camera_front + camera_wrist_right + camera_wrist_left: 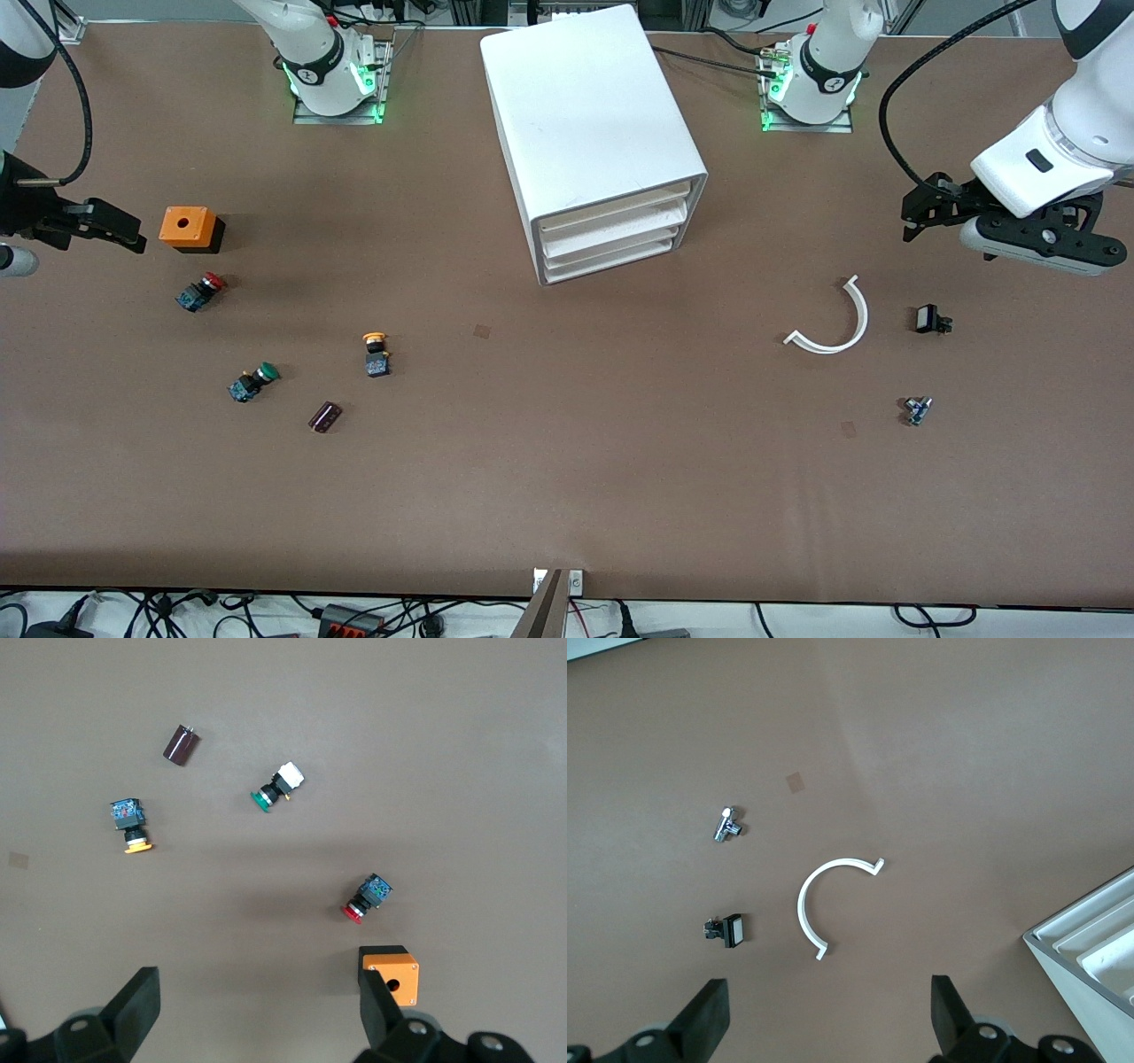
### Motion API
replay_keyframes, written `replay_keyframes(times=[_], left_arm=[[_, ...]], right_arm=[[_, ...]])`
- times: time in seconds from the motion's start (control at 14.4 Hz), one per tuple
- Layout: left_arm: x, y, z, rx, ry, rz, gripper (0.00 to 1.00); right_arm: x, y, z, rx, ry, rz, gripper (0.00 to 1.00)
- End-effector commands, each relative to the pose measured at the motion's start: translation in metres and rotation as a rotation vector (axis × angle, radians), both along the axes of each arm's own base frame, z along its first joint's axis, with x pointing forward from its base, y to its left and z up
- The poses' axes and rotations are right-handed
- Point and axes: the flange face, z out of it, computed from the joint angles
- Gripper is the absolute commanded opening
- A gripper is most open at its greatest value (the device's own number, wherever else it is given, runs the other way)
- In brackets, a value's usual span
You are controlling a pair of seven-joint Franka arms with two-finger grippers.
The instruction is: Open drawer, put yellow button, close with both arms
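Note:
The yellow button [376,353] lies on its side on the brown table, nearer the front camera than the white drawer cabinet [594,133] and toward the right arm's end. It also shows in the right wrist view [131,826]. The cabinet's three drawers [611,237] are shut. My right gripper [102,226] is open and empty above the table beside an orange box [188,228]; in its wrist view [257,1005] the jaws stand wide apart. My left gripper [921,208] is open and empty above the table at the left arm's end, as its wrist view [828,1014] shows.
A red-capped switch [200,291], a green-capped switch [253,381] and a dark cylinder [325,416] lie near the yellow button. A white curved strip [837,319], a small black part [930,319] and a small metal part [917,410] lie under the left gripper's area.

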Motion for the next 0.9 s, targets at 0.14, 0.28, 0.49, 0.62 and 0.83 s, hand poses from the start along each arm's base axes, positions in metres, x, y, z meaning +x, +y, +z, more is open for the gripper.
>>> replay_keyframes(times=[0.14, 0.28, 0.49, 0.62, 0.83], left_arm=[[0.003, 0.001, 0.005, 0.014, -0.001, -0.004, 1.0], [0.003, 0.001, 0.005, 0.014, -0.001, -0.004, 1.0], [0.002, 0.001, 0.006, 0.015, 0.002, -0.006, 1.0], [0.002, 0.001, 0.006, 0.015, 0.002, -0.006, 1.0], [0.002, 0.0, 0.006, 0.015, 0.002, -0.001, 1.0]], right_arm=[[-0.007, -0.002, 0.004, -0.011, -0.004, -0.002, 1.0], [-0.006, -0.003, 0.003, -0.011, -0.007, -0.003, 1.0], [-0.003, -0.004, 0.0, -0.006, -0.002, 0.002, 1.0], [-0.001, -0.003, -0.005, -0.003, 0.007, 0.006, 1.0], [0.007, 0.006, -0.019, -0.003, 0.019, 0.024, 1.0]])
